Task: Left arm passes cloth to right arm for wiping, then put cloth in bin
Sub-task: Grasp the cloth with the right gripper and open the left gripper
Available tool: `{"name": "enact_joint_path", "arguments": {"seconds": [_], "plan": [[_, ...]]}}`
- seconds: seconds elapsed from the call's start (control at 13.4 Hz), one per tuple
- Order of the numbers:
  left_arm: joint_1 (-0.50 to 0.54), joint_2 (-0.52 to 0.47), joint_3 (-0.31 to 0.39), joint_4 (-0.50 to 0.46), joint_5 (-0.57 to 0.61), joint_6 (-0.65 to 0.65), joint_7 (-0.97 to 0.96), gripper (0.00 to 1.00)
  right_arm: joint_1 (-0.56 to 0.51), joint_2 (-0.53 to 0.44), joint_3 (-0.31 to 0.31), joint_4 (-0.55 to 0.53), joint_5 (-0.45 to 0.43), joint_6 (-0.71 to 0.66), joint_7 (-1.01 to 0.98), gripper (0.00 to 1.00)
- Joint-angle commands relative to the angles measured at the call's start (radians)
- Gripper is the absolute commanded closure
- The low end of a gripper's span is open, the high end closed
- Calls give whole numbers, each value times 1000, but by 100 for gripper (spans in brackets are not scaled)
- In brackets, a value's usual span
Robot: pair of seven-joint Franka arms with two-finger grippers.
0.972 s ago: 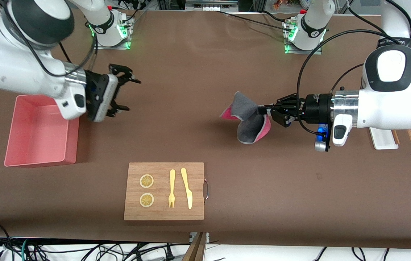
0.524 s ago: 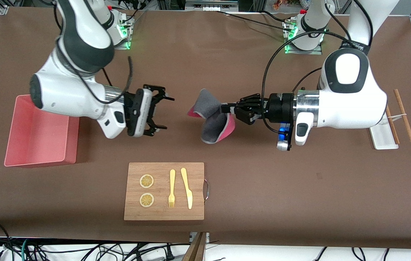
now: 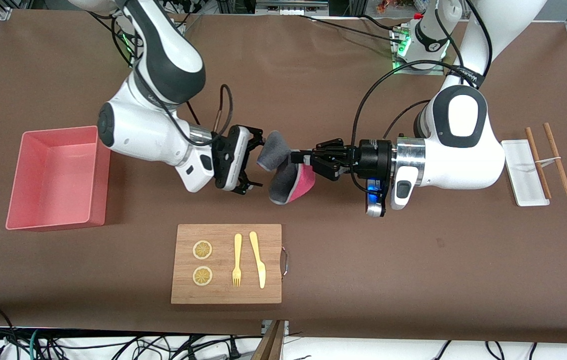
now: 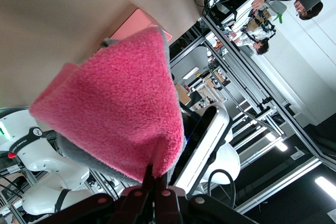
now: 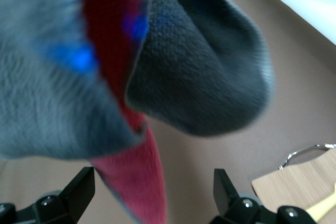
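My left gripper [image 3: 305,161] is shut on one corner of the cloth [image 3: 283,172] and holds it in the air over the middle of the table. In the left wrist view the cloth [image 4: 115,103] shows its pink face above my shut left gripper [image 4: 156,182]. My right gripper [image 3: 257,161] is open, and the cloth's grey fold reaches in between its fingertips. In the right wrist view the cloth [image 5: 199,72] fills the upper left and middle of the picture and a pink tip hangs between the spread fingers [image 5: 79,187] of my right gripper [image 5: 152,187]. The salmon-pink bin [image 3: 98,175] stands at the right arm's end of the table.
A wooden board [image 3: 273,265] with two lemon slices [image 3: 202,250], a yellow fork [image 3: 237,260] and a knife [image 3: 258,259] lies nearer to the front camera than the cloth. A narrow white tray [image 3: 526,172] and two chopsticks [image 3: 557,157] lie at the left arm's end.
Both arms have moved toward each other. The left arm carried the cloth toward the right arm's end, and the open right gripper came from beside the bin up to the cloth.
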Motion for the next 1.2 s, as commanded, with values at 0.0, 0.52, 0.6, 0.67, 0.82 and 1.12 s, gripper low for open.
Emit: {"name": "enact_joint_path", "arguments": {"seconds": [0.0, 0.52, 0.6, 0.67, 0.82, 1.12], "plan": [[-16, 10, 4, 31, -29, 13, 25, 100, 47, 39, -15, 26, 44, 69, 1, 0], [-22, 14, 5, 26, 50, 10, 59, 100, 49, 40, -18, 27, 50, 86, 66, 93], [-21, 14, 5, 26, 50, 10, 58, 100, 47, 40, -24, 29, 46, 84, 64, 100], [-20, 14, 5, 26, 52, 10, 58, 100, 46, 40, -30, 30, 41, 80, 62, 100], [-20, 13, 5, 26, 52, 10, 53, 100, 46, 40, -47, 33, 35, 63, 61, 100], [-19, 11, 5, 25, 52, 9, 45, 0, 46, 28, -93, 39, 31, -14, 61, 100]]}}
